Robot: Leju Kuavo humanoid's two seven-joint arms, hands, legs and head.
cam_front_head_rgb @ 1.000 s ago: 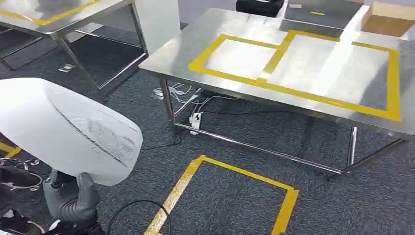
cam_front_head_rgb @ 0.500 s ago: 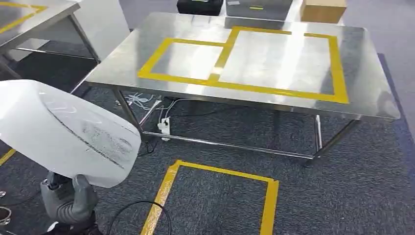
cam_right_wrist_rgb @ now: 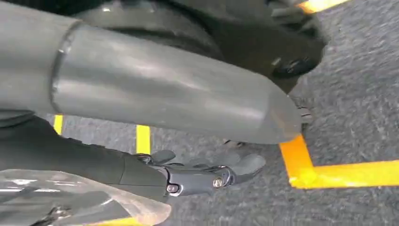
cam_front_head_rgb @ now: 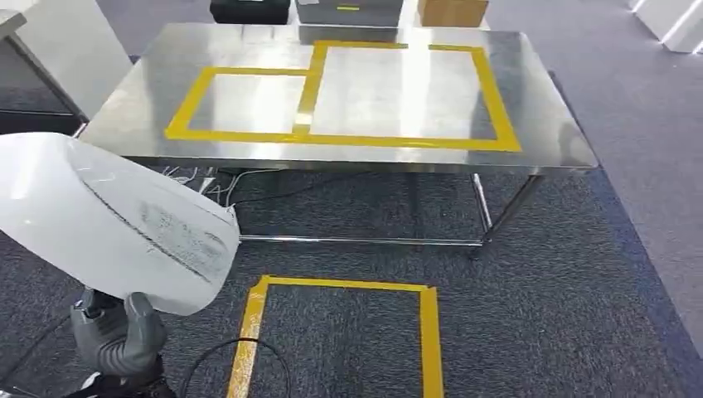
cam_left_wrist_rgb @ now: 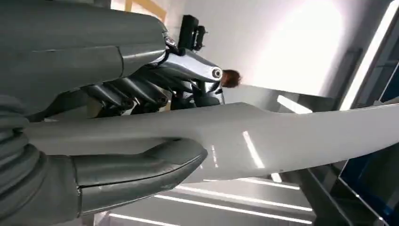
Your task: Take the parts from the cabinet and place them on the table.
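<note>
Table: steel top marked with yellow tape rectangles, standing on dark carpet ahead of the robot, well apart from it; no part lies on it yet.
Floor box: a yellow tape outline on the carpet, between the robot and the table.
Part: a large white curved panel, held low at the robot's left, short of the table and overhanging the carpet; in the left wrist view it runs as a long thin shell.
Left hand: under the panel's near edge; thumb pressed on one face, dark fingers curled against the other, so the panel is pinched between them.
Right hand: hanging low over the carpet, fingers loosely extended with nothing in them.
Boxes: dark cases and a cardboard one beyond the table's far edge.
Risk: the panel is wide and gripped at one edge by one hand, so I judge it could swing or slip while walking; its far end might also strike the table edge if carried in too low.
</note>
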